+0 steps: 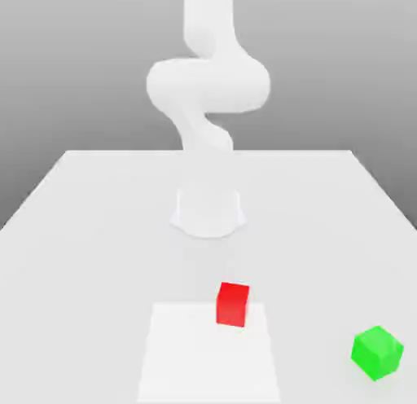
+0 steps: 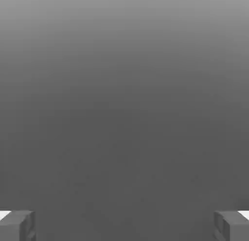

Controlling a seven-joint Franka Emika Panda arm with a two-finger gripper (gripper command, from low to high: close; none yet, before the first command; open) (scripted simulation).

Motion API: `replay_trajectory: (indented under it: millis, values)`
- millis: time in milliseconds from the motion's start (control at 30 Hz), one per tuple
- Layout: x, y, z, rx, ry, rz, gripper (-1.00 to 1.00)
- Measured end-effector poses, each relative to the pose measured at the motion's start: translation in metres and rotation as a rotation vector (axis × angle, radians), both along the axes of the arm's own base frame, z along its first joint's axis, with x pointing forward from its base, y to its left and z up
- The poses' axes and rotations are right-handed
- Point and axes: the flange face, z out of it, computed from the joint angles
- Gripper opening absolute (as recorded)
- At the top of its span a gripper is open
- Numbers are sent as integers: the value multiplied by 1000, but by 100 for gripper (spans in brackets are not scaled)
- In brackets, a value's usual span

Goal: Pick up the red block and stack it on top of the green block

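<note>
Exterior view, read from its left to its right. The white arm rises from its round base at the far side of the pale surface; its upper links run out of frame and the gripper itself is not seen here. Nearer the camera lies a lighter square patch, with the red block resting at its far edge, untouched. The green block sits alone toward the exterior view's right, well apart from the red block.

Hand view. The gripper shows only as two grey fingertips at opposite edges of the picture, spread wide with nothing between them. Beyond them is plain grey background; neither block appears, so both appear to lie well away from and below the gripper, outside its line of sight.

Judged risks. The grasp has not begun, and the approach must begin without the hand camera seeing the target. A descent off-centre could nudge the red block across the surface or catch it by a corner. Later, a tilted or offset release over the green block would let the red block slide off or knock the green one aside.
</note>
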Motion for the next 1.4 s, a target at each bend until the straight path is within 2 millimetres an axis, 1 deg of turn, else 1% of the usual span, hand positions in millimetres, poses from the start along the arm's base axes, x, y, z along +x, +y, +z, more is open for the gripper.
replay_trajectory:
  millis: [67,133,233,300,367,433,567,600,667,767,800,967,1000,1033,1100,1300,1367,1400]
  values:
    - [20,5,-50,20,75,-13,0]
    - [35,10,-99,37,150,-27,0]
    - [44,17,-174,55,261,-50,0]
    - [43,22,-224,64,337,-68,0]
    - [36,27,-275,69,415,-89,0]
    - [21,31,-326,71,497,-112,0]
    - [-23,37,-428,62,666,-165,0]
    - [-30,38,-450,59,693,-174,0]
    - [-37,38,-477,58,714,-180,0]
    - [-40,38,-505,59,721,-182,0]
    - [-41,38,-513,60,721,-182,-100]
    - [-40,39,-513,60,720,-182,-100]
    - [-41,39,-517,59,720,-182,-100]
    - [-41,39,-515,59,720,-182,-100]
    - [-40,39,-503,59,720,-182,-100]
    - [-39,41,-456,51,721,-167,-100]
    - [-25,59,-448,6,721,-62,-100]
    - [-17,73,-445,-25,721,9,-100]
